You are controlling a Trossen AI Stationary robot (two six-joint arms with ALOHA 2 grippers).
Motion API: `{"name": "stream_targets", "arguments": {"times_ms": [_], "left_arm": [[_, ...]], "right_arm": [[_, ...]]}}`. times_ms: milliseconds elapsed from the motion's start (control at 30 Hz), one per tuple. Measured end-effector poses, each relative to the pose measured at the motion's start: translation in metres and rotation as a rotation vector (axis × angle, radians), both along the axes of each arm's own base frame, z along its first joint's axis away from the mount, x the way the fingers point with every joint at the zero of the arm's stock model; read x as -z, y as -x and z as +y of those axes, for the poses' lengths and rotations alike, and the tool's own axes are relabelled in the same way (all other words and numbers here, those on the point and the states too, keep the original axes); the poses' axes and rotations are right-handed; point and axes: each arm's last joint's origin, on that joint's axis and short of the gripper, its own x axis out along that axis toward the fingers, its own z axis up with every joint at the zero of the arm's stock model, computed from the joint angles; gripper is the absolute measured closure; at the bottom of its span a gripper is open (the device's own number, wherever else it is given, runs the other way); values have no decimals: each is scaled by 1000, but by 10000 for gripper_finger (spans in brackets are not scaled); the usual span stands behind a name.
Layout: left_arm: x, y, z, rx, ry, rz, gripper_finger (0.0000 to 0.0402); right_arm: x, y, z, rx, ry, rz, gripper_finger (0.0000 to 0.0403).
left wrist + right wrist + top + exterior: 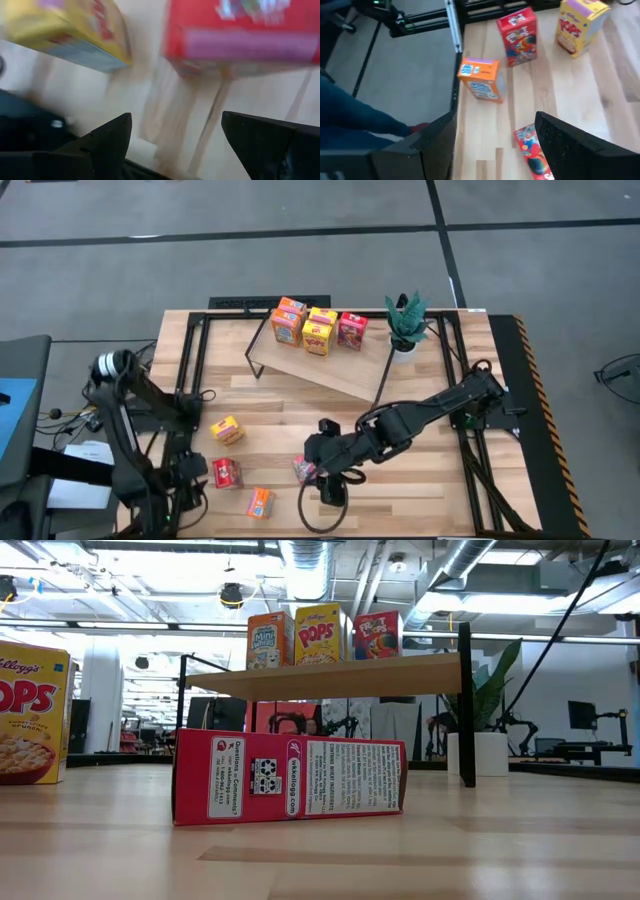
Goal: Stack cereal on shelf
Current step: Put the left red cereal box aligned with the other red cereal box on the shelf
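The shelf (330, 365) stands at the table's far middle with several cereal boxes on its board: orange (288, 320), yellow (320, 332) and red (352, 330). Loose boxes lie on the table: yellow (228, 430), red (227, 473), orange (260, 502), and another red one (305, 470) on its side. My left gripper (175, 120) is open near the table's left front, low just left of the red box (240, 35). My right gripper (495, 117) is open above the lying red box (535, 157), touching nothing.
A potted plant (405, 325) stands beside the shelf's right end. The shelf's black legs (465, 710) reach the tabletop. Black frame rails (190, 350) run along the table's left and right sides. A bare strip of wood lies in front of the shelf.
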Motion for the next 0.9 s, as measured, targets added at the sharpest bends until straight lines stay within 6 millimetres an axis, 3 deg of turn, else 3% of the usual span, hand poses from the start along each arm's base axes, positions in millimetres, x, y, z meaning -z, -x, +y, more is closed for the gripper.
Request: {"name": "stream_targets", "arguments": {"times_ms": [133,267,533,900], "left_arm": [[28,-6,-18,4,-34,3,101],[44,-13,-24,-13,-84,-33,101],[55,-28,-18,-49,-162,-176,101],[72,-49,-7,-33,-160,-222,101]], "right_arm": [[0,-2,-3,6,3,-2,107],[0,-3,-6,6,14,-5,107],[0,-4,-9,15,17,-5,107],[-1,-11,-23,53,14,-17,107]]}}
